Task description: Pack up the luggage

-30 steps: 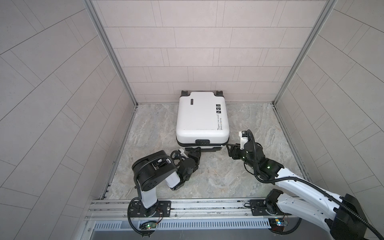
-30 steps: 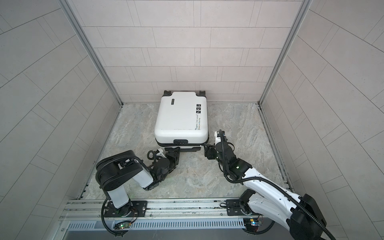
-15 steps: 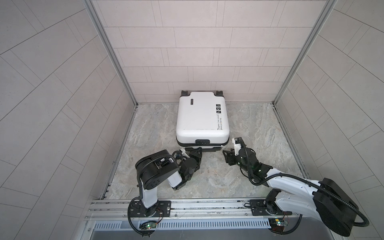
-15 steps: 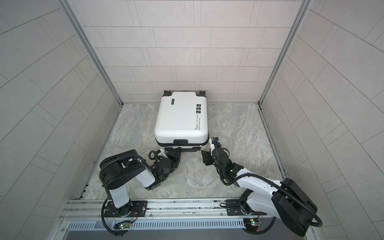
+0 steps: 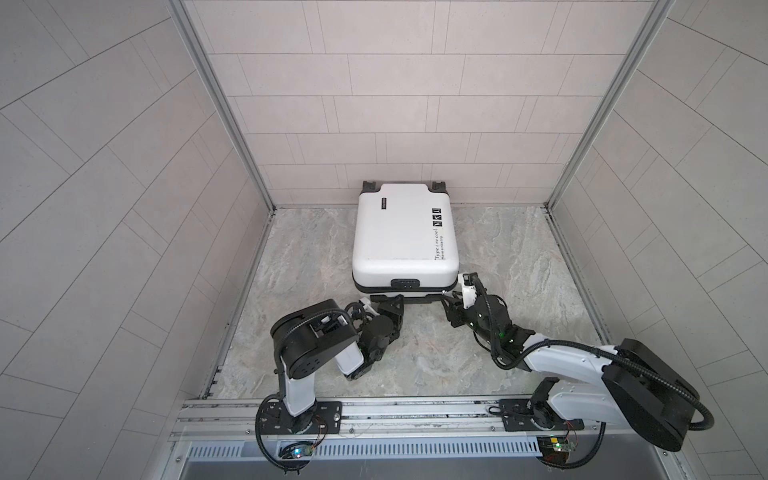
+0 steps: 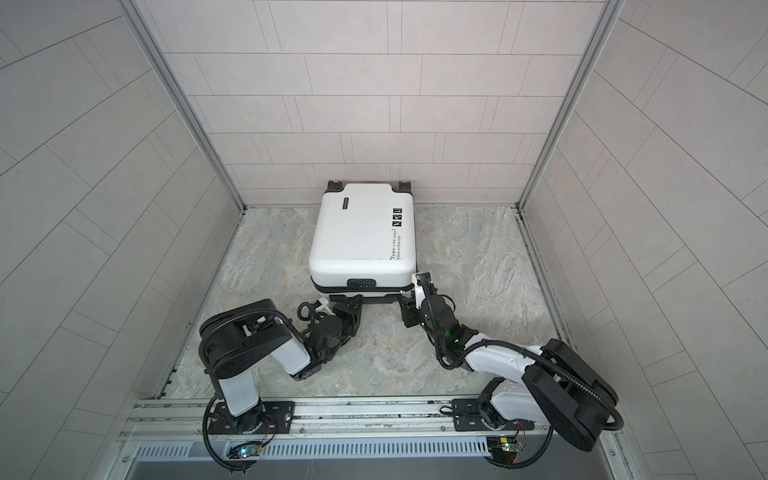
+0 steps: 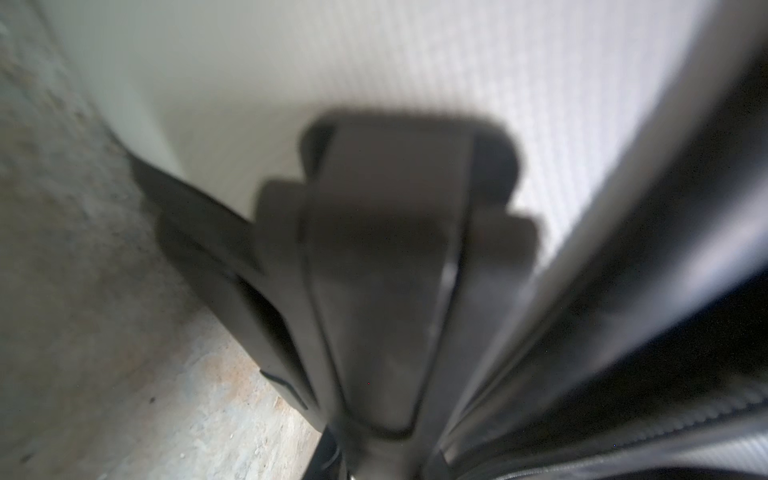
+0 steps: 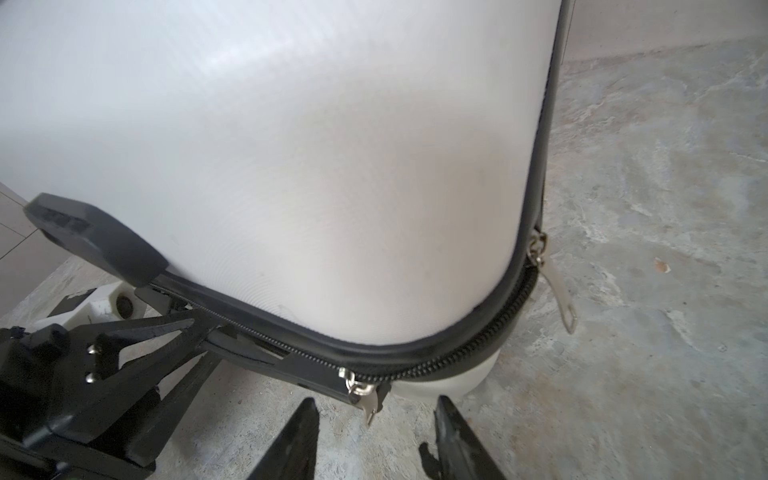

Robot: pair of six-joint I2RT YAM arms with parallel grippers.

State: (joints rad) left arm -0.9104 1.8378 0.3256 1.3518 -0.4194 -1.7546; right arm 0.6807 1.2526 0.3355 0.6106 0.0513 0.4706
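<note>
— Against the back wall, what is seen on the bench (image 5: 316,266)?
— The luggage (image 5: 403,232) is laid flat there, white shell up and wheels toward the wall. It is shown so in both top views.
— How is the left gripper (image 8: 203,332) set?
— It is pinched shut on the black handle at the near edge, as seen from the right wrist. The left wrist view is blurred but can still be read.
— And the right gripper (image 8: 378,409)?
— It is held open at the near right corner, with nothing gripped. A metal zipper pull (image 8: 365,395) is framed between its fingers, untouched.
</note>
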